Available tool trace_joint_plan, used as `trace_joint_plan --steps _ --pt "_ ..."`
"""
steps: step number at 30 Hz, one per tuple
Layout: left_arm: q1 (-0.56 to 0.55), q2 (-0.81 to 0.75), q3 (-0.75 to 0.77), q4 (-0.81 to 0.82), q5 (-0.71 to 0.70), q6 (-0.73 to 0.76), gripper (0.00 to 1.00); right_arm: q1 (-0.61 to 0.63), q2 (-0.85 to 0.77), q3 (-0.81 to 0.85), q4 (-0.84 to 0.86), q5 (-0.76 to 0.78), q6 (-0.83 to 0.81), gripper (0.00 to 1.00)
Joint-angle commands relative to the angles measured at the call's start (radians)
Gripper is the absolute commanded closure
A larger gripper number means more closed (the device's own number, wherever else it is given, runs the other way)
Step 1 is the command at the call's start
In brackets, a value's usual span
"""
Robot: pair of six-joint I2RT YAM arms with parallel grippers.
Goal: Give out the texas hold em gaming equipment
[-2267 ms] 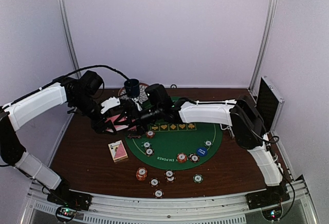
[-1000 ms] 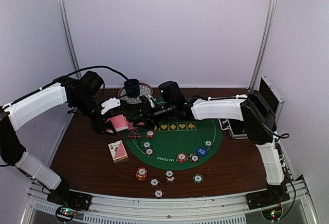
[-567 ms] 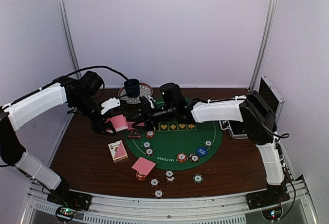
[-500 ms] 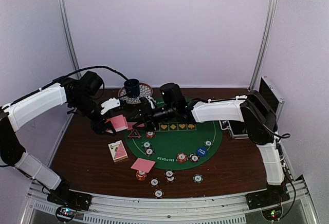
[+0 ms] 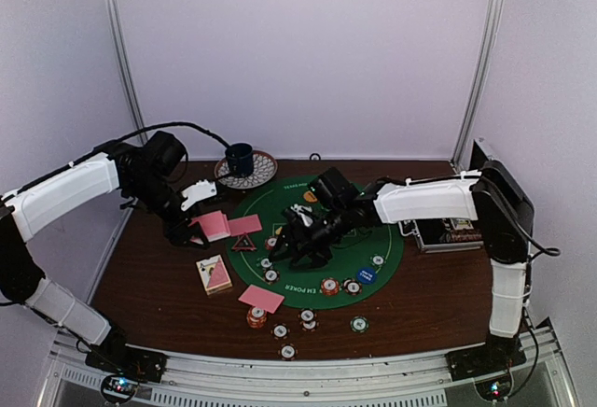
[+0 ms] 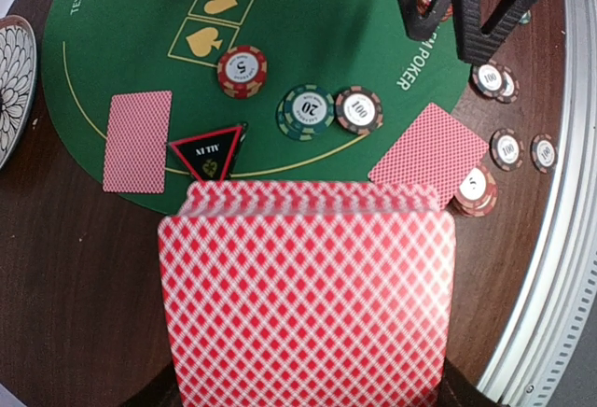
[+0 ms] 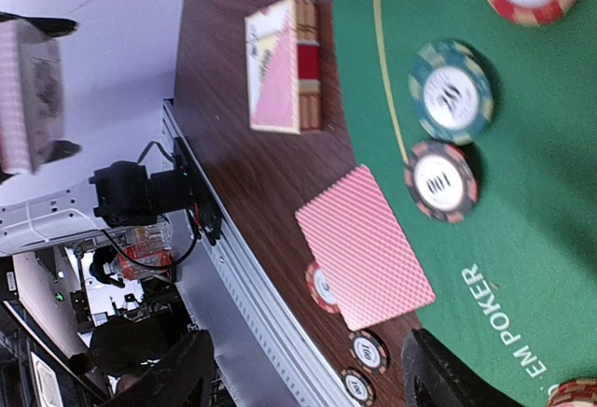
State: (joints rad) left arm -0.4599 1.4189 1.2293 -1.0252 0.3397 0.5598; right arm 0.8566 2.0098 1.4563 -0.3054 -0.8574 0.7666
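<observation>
Top external view: left claw (image 5: pixel 198 227) pinched on a pink-backed deck (image 5: pixel 214 225), above the brown table (image 5: pixel 149 286) just left of the green mat (image 5: pixel 326 211). Right claw (image 5: pixel 297 244) spread, nothing between its fingers (image 7: pixel 177 374), over the mat's left half. One loose card (image 5: pixel 246 225) lies on the mat's edge beside the deck. A second card (image 5: pixel 261 298) rests near the front on an orange chip stack (image 5: pixel 254 317), apart from both claws. Triangle marker (image 5: pixel 244 244), chips (image 5: pixel 269 269) and card box (image 5: pixel 215 273) lie between the cards.
</observation>
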Motion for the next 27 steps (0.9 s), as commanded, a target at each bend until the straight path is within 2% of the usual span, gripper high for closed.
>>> trace_joint_plan --steps 1,6,12,21,27 --pt "0.001 -0.026 -0.007 0.006 0.006 0.018 1.0 0.0 -0.026 -0.12 -0.034 -0.042 -0.022 0.25" --pt "0.001 -0.025 -0.005 0.003 0.006 0.02 1.0 0.018 0.01 -0.187 0.063 -0.107 0.055 0.24" --pt "0.001 -0.026 -0.003 -0.001 0.004 0.021 1.0 0.039 0.069 -0.183 0.152 -0.139 0.13 0.25" --pt "0.001 -0.021 -0.004 -0.001 0.003 0.032 1.0 0.057 0.132 -0.162 0.199 -0.123 0.209 0.31" --pt "0.001 -0.024 -0.014 -0.001 -0.013 0.054 1.0 0.076 0.158 -0.186 0.277 -0.072 0.323 0.34"
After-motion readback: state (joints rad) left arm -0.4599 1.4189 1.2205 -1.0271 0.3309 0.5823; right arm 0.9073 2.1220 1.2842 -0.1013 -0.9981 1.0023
